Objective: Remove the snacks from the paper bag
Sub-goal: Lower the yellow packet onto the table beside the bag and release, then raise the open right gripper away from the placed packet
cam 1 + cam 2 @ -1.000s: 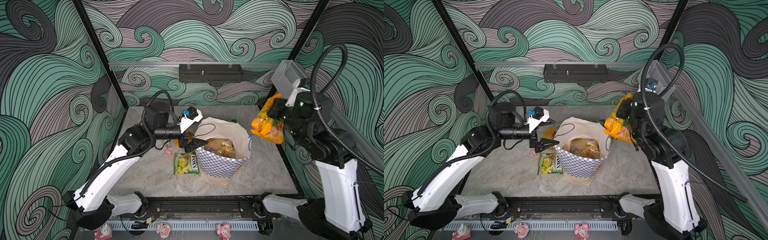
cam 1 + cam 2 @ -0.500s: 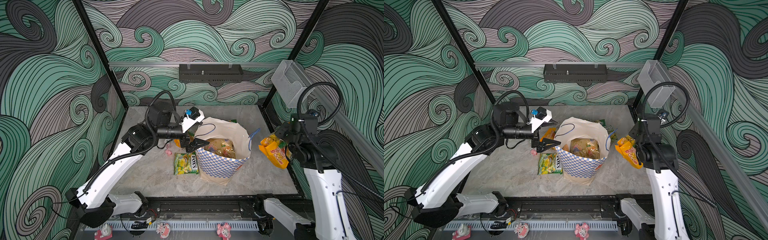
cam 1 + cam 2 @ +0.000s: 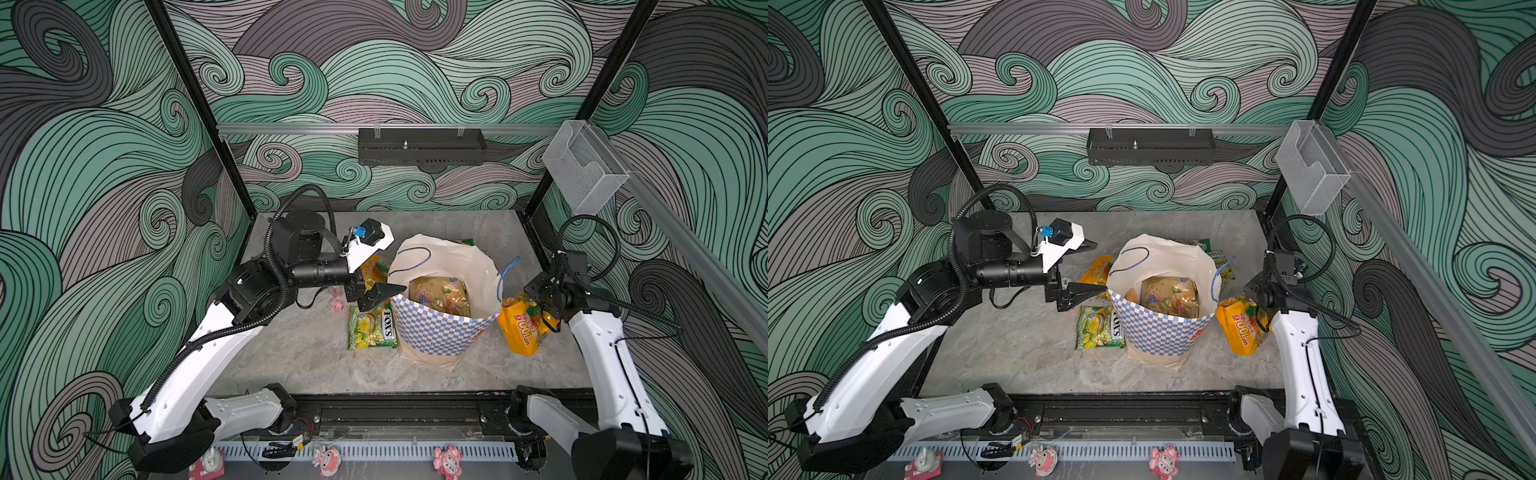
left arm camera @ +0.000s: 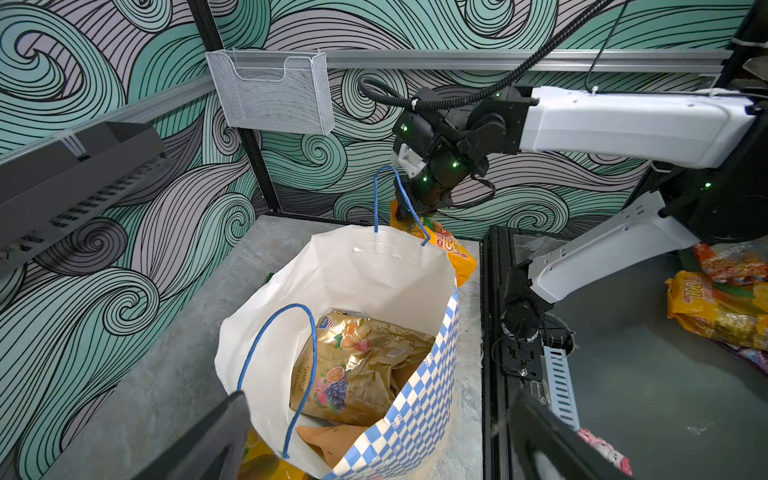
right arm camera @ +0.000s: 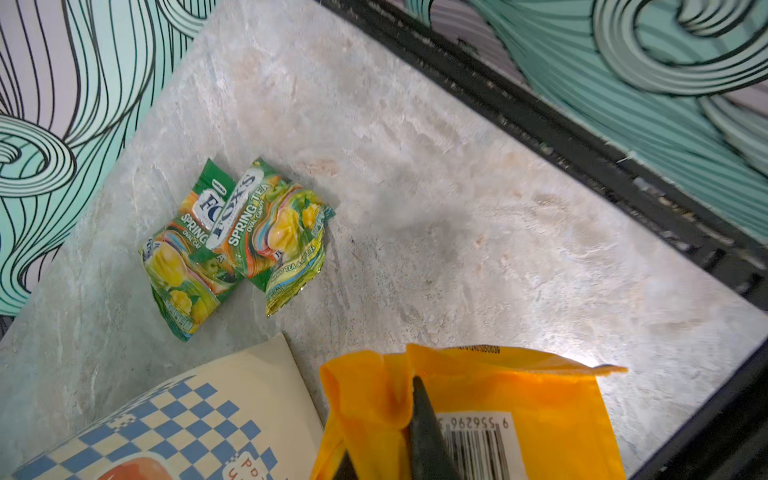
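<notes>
Your right gripper [image 3: 536, 309] is clenched on the top edge of a glossy orange-yellow plastic snack packet [image 3: 518, 332]. Its barcode side faces the right wrist camera [image 5: 519, 399]. The packet hangs outside the tall cream-white paper bag [image 3: 440, 332] with the blue-and-white checked band, just beside its right wall. Neither top view shows whether its lower end touches the grey stone-look table [image 3: 299, 357].

Your left gripper [image 3: 1092, 267] is released, jaws spread wide with nothing between them. It sits level with the bag's rim, on the bag's left side. The lower finger [image 3: 1084, 289] points at the rim with its tip right there; can't tell if it makes contact.

The bag stands upright near the middle of the table, mouth open.

Inside the bag, 2 items are visible:
- 1 crinkly gold packet with fruit print [image 4: 357, 370], leaning against the checked wall.
- 1 tan-orange packet [image 4: 328, 436], lower down beside it.

Already out on the table:
- 1 green-yellow "FOX'S" packet [image 3: 372, 328] lies flat, right against the bag's left side.
- 1 orange-yellow packet [image 3: 1098, 269] lies behind that one, below the left gripper's jaws in both top views.
- 2 more green "FOX'S" packets [image 5: 232, 237] overlap each other behind the bag, mostly hidden from the top views.
- The tiny pink pig figurine [image 3: 336, 305] lies left of the flat "FOX'S" packet, near it but apart.
</notes>
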{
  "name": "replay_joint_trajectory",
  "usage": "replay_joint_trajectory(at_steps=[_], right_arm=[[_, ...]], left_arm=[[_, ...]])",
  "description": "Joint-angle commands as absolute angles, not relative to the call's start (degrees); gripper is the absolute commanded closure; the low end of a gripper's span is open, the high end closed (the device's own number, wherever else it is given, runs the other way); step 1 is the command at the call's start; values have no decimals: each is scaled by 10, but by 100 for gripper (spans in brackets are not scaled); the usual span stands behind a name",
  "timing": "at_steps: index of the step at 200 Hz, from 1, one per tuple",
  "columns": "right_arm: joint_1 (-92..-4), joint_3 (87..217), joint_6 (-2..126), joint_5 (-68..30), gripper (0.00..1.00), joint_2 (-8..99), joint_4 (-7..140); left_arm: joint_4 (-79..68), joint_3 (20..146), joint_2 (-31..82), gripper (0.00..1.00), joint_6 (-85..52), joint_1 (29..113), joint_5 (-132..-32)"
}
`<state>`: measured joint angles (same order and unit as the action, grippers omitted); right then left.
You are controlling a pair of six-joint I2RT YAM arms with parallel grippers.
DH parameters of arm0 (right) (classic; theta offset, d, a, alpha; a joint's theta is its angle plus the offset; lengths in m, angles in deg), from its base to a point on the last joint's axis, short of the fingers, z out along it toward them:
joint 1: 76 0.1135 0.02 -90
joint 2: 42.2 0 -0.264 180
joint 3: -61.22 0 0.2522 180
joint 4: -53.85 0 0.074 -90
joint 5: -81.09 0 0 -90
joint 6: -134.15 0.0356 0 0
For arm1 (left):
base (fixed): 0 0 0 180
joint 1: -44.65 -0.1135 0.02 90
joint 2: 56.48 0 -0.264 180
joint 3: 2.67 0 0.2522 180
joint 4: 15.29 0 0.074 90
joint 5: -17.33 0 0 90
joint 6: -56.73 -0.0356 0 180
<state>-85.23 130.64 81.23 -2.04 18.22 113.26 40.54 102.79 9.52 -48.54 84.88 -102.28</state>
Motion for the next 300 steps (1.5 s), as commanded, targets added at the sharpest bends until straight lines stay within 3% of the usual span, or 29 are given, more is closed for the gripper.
replay_joint_trajectory(at_steps=[1, 59, 123, 144, 175, 189, 203, 218, 265, 300], right_arm=[[-866, 1274, 795, -82, 100, 187, 1028], [-876, 1190, 778, -73, 100, 254, 889], [-882, 1199, 757, -92, 100, 375, 790], [-886, 1200, 753, -112, 85, 397, 764], [-898, 1207, 734, -139, 81, 402, 763], [-905, 1211, 729, -145, 68, 396, 766], [-913, 1218, 725, -148, 49, 385, 776], [-922, 1226, 720, -146, 40, 368, 795], [-957, 1307, 724, -161, 27, 286, 939], [-961, 1377, 753, -212, 24, 228, 979]], left_arm=[[435, 1047, 94, 1, -488, 850, -997], [417, 1062, 125, 2, -404, 850, -1013], [413, 1079, 178, 4, -274, 850, -1001], [420, 1084, 191, 5, -252, 850, -978], [439, 1103, 213, 6, -237, 850, -967], [453, 1112, 225, 7, -233, 850, -967], [452, 1118, 236, 8, -221, 849, -967], [446, 1128, 246, 8, -212, 850, -971], [411, 1134, 270, 8, -213, 849, -960], [367, 1124, 268, 8, -218, 850, -950]])
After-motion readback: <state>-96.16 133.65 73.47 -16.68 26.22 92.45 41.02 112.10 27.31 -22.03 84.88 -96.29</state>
